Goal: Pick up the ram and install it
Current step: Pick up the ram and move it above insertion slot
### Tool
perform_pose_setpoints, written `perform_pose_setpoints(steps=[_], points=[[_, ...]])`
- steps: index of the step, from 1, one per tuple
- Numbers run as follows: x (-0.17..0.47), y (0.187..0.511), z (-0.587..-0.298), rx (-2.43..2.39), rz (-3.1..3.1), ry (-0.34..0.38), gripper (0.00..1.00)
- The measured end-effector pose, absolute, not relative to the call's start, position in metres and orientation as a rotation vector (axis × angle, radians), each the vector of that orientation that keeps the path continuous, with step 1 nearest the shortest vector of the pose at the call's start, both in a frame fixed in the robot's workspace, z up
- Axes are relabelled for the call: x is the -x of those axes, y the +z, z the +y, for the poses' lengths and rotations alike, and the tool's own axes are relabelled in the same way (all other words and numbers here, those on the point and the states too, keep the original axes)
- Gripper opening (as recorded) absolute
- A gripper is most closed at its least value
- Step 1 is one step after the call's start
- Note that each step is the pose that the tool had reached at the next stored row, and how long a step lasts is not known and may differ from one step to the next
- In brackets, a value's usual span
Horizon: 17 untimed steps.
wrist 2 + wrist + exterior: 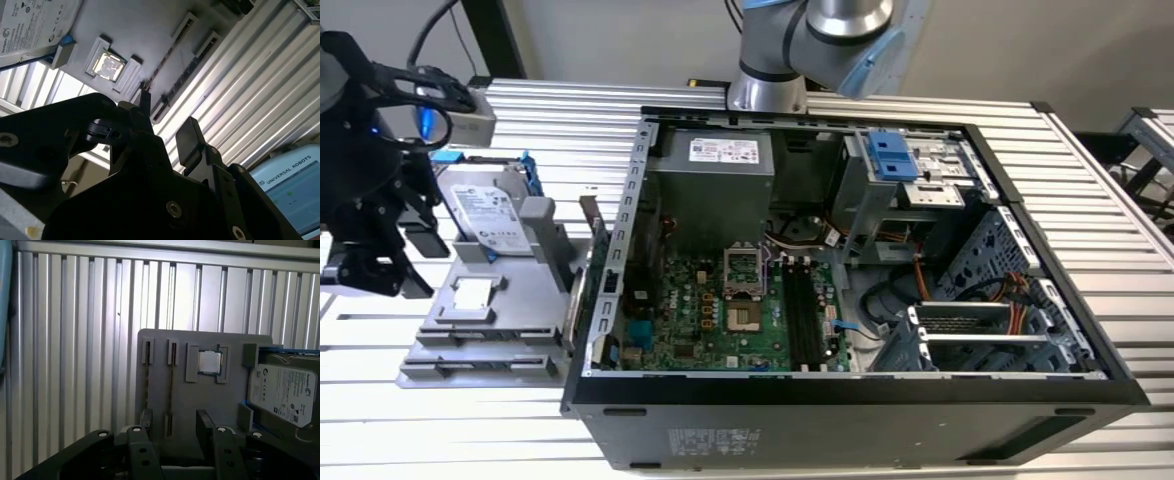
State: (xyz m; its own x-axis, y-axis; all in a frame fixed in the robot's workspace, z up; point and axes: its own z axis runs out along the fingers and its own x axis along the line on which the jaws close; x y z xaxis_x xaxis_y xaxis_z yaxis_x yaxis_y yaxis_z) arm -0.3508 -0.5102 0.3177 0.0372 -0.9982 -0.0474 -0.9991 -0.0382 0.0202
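Over the tray [200, 400], gripper [175, 417] hovers above the ram [171, 385].
Its fingers [204, 422] are spread, empty; ram apparently on edge in a slot at the tray's end opposite the hard drive [282, 395]; pickup and install remain.

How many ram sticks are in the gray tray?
2. One ram stick stands on edge in the gray tray beside the silver chip; the other ram stick in the next slot.
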Motion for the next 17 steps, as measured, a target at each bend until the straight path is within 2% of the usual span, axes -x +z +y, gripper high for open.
perform_pose_setpoints(steps=[17], points=[[0.348, 0.288, -0.512, 2.237, 2.178, 0.075, 1.00]])
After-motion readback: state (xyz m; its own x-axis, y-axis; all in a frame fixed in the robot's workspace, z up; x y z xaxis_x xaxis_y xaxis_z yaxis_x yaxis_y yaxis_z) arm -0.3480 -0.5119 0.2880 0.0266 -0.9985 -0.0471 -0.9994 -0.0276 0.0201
